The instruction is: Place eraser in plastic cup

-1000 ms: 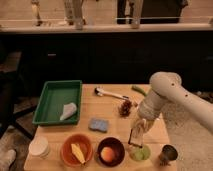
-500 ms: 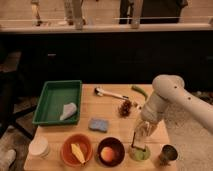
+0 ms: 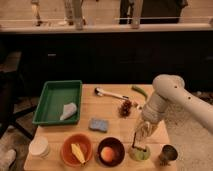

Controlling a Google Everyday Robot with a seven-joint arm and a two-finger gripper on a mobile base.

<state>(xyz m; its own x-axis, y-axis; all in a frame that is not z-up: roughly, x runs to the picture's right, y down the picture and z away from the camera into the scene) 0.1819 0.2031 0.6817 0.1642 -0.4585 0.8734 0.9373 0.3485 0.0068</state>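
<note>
**End effector [image 3: 139,137] closed on eraser [image 3: 144,131] above plastic cup [image 3: 139,154]**

Hangs low at the front right of the wooden tabletop [image 3: 110,114], at the end of a white arm [image 3: 170,95] reaching down from the right. Points downward, pinched tight on the eraser, held upright: tan face to the right, dark edge to the left. Lower end of the eraser right at the rim of the pale-green plastic cup; cannot tell whether touching the rim or dipping inside.

Just right of the plastic cup, apart from it: a shiny metal cup [image 3: 169,153]. Just left: a dark bowl [image 3: 120,147] with a round orange fruit [image 3: 107,155] inside. Further left along the front edge: an orange bowl [image 3: 65,145] holding a yellow piece [image 3: 78,152], then a white round container [image 3: 39,146] at the front left corner.

Behind the bowls, near the middle of the tabletop: a blue sponge [image 3: 98,124] lying flat. At the back left: a green tray [image 3: 42,102] with a crumpled white cloth [image 3: 68,111] in its near right part. Along the back edge: a white-handled utensil [image 3: 110,93] lying sideways, and a long green piece [image 3: 140,91] to its right, near the arm. Between the utensil and the end effector: a small cluster of dark red grapes [image 3: 126,106].
</note>
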